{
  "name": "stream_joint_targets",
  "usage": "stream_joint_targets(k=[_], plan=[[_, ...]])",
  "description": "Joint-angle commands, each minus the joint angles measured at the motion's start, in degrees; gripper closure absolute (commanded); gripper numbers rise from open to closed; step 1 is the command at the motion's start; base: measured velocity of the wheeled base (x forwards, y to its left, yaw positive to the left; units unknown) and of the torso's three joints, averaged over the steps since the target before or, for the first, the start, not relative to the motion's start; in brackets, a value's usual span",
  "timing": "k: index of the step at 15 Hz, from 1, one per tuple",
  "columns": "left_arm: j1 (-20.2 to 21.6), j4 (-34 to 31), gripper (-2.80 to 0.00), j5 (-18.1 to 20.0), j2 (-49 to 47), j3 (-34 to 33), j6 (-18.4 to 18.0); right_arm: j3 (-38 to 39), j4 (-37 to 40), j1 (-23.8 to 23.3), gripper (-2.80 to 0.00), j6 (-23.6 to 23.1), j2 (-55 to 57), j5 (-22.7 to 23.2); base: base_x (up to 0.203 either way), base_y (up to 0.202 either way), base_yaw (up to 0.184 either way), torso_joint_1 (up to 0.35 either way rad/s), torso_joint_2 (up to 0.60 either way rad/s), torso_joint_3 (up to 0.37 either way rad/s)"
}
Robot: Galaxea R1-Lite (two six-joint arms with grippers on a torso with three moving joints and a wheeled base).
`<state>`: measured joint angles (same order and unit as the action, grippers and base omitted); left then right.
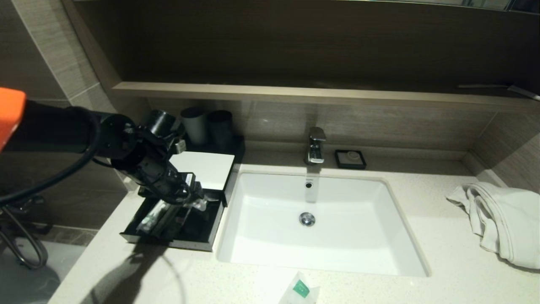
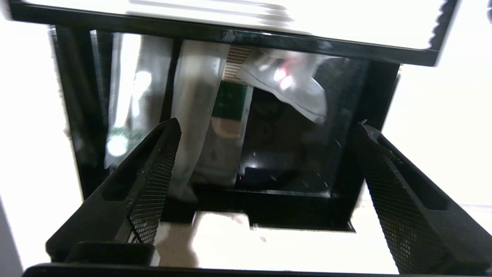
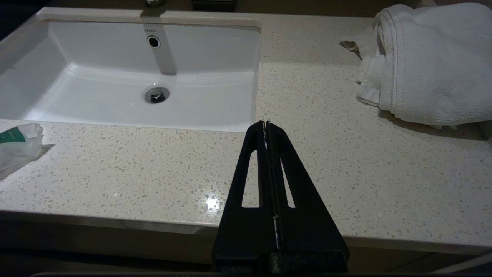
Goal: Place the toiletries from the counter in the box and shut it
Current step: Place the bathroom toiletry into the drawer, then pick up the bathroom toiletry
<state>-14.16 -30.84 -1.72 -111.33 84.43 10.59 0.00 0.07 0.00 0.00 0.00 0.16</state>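
The black box (image 1: 206, 169) with the white top panel stands left of the sink, and its drawer (image 1: 185, 244) is pulled out toward me. Several plastic-wrapped toiletries lie in it: a long thin pack (image 2: 196, 115), a packet with a green mark (image 2: 230, 100) and a crumpled clear sachet (image 2: 284, 84). My left gripper (image 1: 190, 198) hovers just over the drawer, open and empty (image 2: 268, 123). One packet with a green mark (image 1: 300, 291) lies on the counter (image 1: 443, 253) near its front edge; it also shows in the right wrist view (image 3: 17, 144). My right gripper (image 3: 265, 123) is shut and empty over the counter's front edge.
The white sink (image 1: 379, 270) fills the middle, with the faucet (image 1: 315, 145) and a small black soap dish (image 1: 350, 158) behind it. Two dark cups (image 1: 206, 124) stand behind the box. A white towel (image 1: 502, 219) lies at the right. A wooden shelf (image 1: 295, 93) runs above.
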Motion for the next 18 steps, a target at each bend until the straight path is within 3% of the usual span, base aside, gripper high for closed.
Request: stream_joint_targets(k=[1,3,4,9,18], plan=[[-0.09,-0.01,-2.80,0.04,5.01,-1.40,0.12,0.00,0.01,0.00,0.00,0.00,0.00,0.02,0.000,0.000,0.000,0.000,0.00,0.000],[-0.77,0.07,-2.80,0.22,8.34,-2.49,0.07,0.00,0.01,0.00,0.00,0.00,0.00,0.02,0.000,0.000,0.000,0.000,0.00,0.000],[-1.30,0.08,0.00,0.30,9.45,-2.84,0.00,0.00,0.01,0.00,0.00,0.08,0.00,0.02,0.000,0.000,0.000,0.000,0.00,0.000],[-3.15,-0.18,0.00,0.25,11.72,-4.80,-0.55,0.00,0.01,0.00,0.00,0.00,0.00,0.02,0.000,0.000,0.000,0.000,0.00,0.000],[-16.80,0.13,0.00,0.14,11.20,-6.40,-0.03,0.00,0.01,0.00,0.00,0.00,0.00,0.02,0.000,0.000,0.000,0.000,0.00,0.000]])
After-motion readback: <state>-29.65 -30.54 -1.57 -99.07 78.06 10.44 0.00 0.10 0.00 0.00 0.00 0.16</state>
